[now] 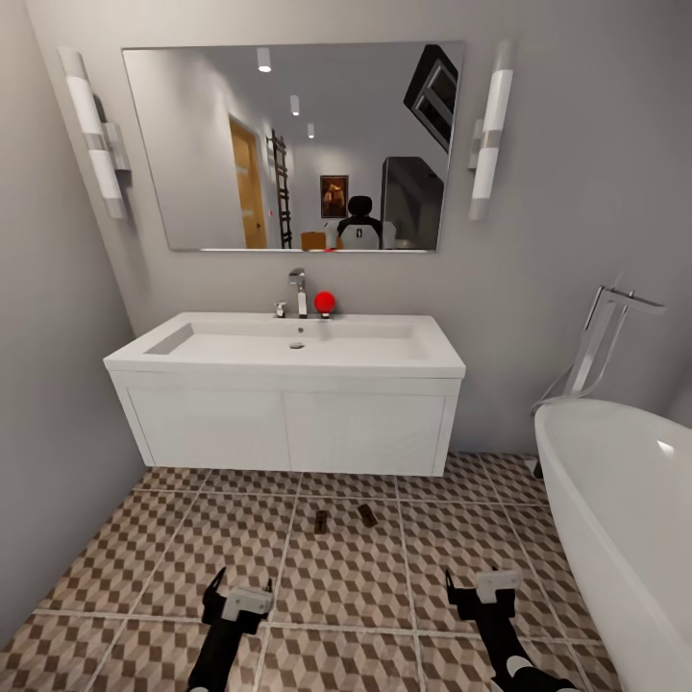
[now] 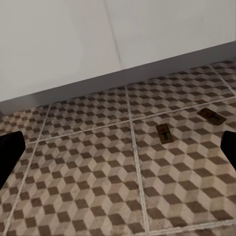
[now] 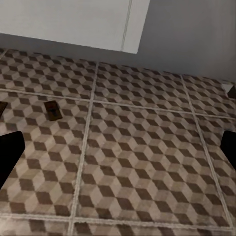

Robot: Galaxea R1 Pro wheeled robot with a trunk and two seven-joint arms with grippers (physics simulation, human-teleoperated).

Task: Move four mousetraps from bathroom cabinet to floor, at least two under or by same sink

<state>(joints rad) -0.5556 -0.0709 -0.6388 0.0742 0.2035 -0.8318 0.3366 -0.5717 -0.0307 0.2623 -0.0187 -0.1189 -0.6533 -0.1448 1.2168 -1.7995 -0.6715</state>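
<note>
A bathroom with grey walls has a bathroom floor (image 1: pixel 192 548) of brown and white cube tiles. The left hand (image 1: pixel 237 604) hangs low over the tiles with its fingers spread apart, holding nothing. The right hand (image 1: pixel 482 591) hangs the same way, open and empty. Between the two hands and a bit farther on, two mousetraps lie flat on the floor. One mousetrap (image 1: pixel 320 522) sits near the other mousetrap (image 1: pixel 367 515), not touching it. Both lie just in front of the white vanity (image 1: pixel 288 428). The sink (image 1: pixel 288 343) sits on top of it, with a chrome tap (image 1: pixel 299 291). A white bathtub (image 1: pixel 625 519) stands at the right.
</note>
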